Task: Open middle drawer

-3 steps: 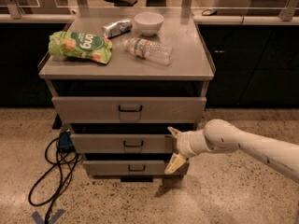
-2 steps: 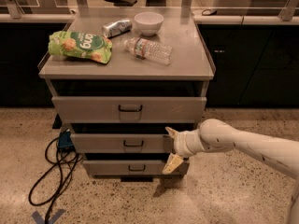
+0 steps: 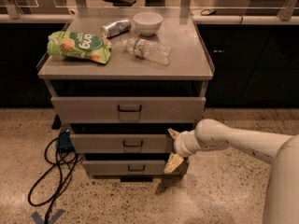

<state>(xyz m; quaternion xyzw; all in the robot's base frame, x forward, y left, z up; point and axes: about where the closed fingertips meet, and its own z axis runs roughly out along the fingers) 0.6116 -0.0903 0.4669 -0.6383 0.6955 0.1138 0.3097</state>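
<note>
The white arm (image 3: 243,141) is extended from the right. The gripper (image 3: 172,148) is held at the right end of the middle drawer (image 3: 112,143), with its fingers spread wide and nothing gripped. A chip bag (image 3: 79,46), can (image 3: 116,28), bowl (image 3: 147,22) and bottle (image 3: 147,50) are laid on the cabinet top (image 3: 187,64).

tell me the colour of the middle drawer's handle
Black, on the grey middle drawer; camera view. The gripper sits at its right end.

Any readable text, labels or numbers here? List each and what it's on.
"ong" roughly, in big white letters, uncertain: on the green snack bag.
Label on the water bottle: too blurred to read.
The can: nothing legible.
The middle drawer and the tool at its right end: no markings seen.
</note>
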